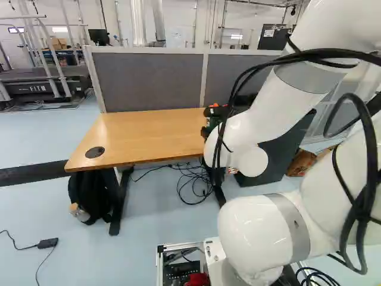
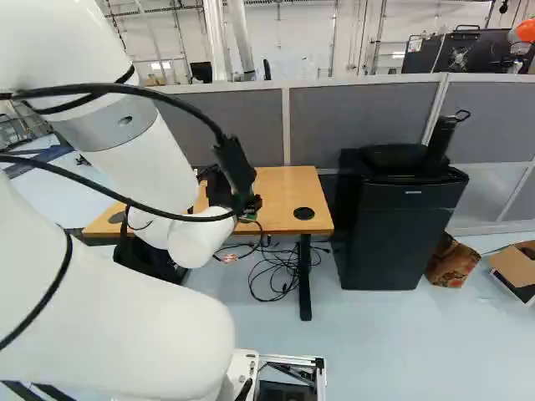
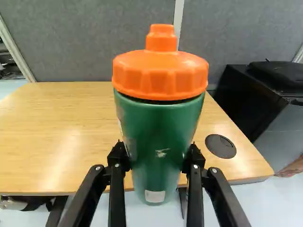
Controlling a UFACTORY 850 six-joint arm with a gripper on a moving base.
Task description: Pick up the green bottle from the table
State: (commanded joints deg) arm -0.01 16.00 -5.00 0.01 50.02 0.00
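Observation:
Beyond the white wrist, the black gripper (image 2: 221, 189) shows partly in the right base view, over the wooden table (image 2: 286, 184). From the wrist view, the gripper (image 3: 156, 156) is shut on the green bottle (image 3: 158, 137), one finger against each side of its body. The bottle is upright with its orange lid (image 3: 160, 75) uppermost. Its base shows against the floor past the table's edge, clear of the tabletop. In both base views the arm hides most of the bottle.
A black fridge (image 2: 401, 225) stands beside the table, with dark items on top. Grey partitions (image 1: 149, 80) rise behind. A black backpack (image 1: 95, 193) and loose cables (image 1: 193, 182) lie on the floor below the table. Cardboard boxes (image 2: 514, 263) sit right of the fridge.

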